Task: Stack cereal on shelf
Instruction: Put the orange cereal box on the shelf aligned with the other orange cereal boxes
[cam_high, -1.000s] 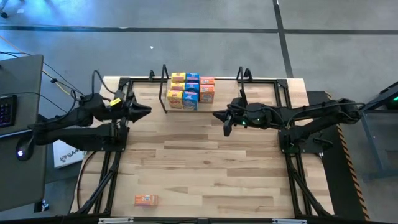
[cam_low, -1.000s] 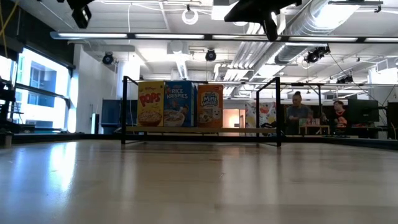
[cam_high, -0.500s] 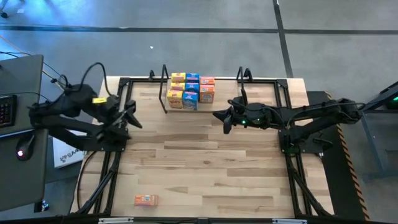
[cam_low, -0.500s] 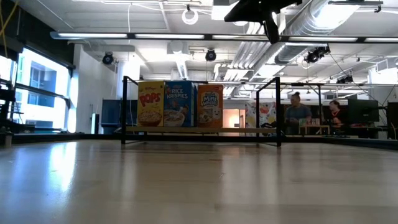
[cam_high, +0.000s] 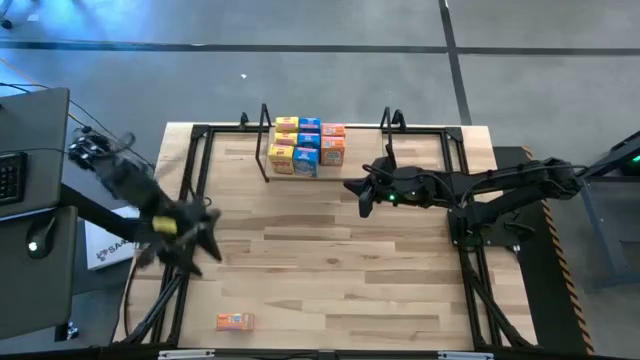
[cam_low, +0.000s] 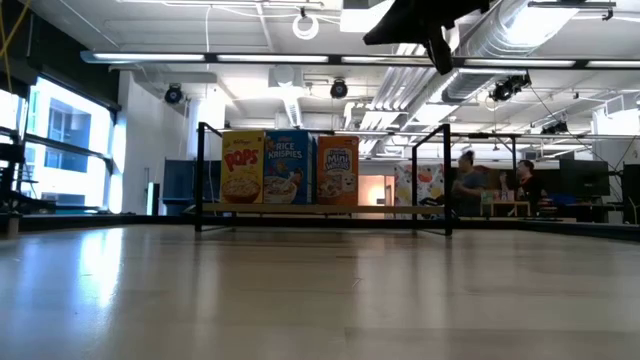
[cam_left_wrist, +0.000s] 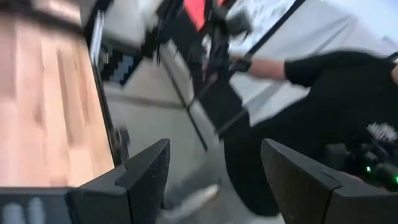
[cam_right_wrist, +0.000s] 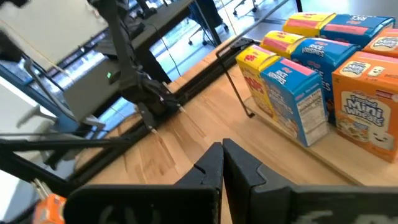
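Several cereal boxes (cam_high: 308, 145), yellow, blue and orange, stand in rows on the shelf (cam_high: 266, 150), a black rod frame with a wooden board at the table's far edge. The low view shows three box fronts (cam_low: 290, 168). One orange box (cam_high: 235, 321) lies flat on the table near the front left. My left gripper (cam_high: 205, 250) hangs open over the table's left side, between shelf and lone box, with nothing between its fingers (cam_left_wrist: 146, 171). My right gripper (cam_high: 362, 196) hovers shut, in front of the shelf's right part, facing the boxes (cam_right_wrist: 311, 81).
Black frame rails (cam_high: 190, 180) run along the table's left and right edges. Bare wooden tabletop (cam_high: 330, 270) spreads between the shelf and the front edge. People (cam_low: 490, 185) stand in the room far behind the table.
My left gripper has swung from beside the shelf's left end toward the table's near edge, along the left side. It has turned from pointing right to pointing at the near edge, and it has opened. My right arm has kept still.
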